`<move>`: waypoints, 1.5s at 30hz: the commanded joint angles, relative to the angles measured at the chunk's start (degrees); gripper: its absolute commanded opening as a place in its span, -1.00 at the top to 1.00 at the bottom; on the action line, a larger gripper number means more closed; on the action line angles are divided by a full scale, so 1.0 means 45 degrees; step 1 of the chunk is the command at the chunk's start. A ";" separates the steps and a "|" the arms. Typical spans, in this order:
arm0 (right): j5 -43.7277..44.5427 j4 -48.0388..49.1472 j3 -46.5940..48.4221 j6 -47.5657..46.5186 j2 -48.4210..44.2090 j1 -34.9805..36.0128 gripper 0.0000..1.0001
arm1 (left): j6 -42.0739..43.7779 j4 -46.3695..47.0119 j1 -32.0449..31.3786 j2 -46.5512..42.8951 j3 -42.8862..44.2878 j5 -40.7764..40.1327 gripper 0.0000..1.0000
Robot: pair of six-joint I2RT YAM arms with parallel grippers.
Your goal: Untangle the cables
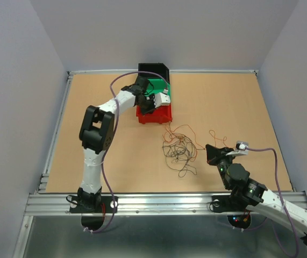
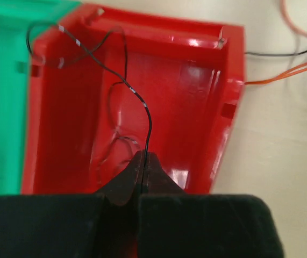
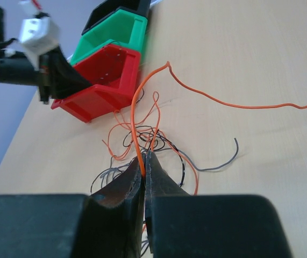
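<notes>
Progress looks early: most cables lie knotted in the middle of the bench, just on the near side of the red bin. Over that bin's hollow the left end effector, fingers together, pinches one black wire. Beside the clump, the right end effector is clamped on an orange wire. Bare bench opens rightward; walls hem the edges.
</notes>
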 commanded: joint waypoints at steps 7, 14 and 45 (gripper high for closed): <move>-0.0254 0.0708 -0.0110 -0.0199 -0.0088 -0.0019 0.90 | 0.2571 -0.5552 -0.0140 0.1218 -0.0111 -0.2961 1.00; -0.0332 0.0962 -0.0169 -0.0257 0.0107 0.0000 0.89 | 0.3972 -0.5000 0.1636 -0.2398 -0.2605 -0.4313 0.92; -0.7772 0.4420 0.5826 -0.5081 0.9072 0.0000 0.93 | -0.7039 1.0061 0.1540 -1.2208 -0.9854 0.2256 -0.98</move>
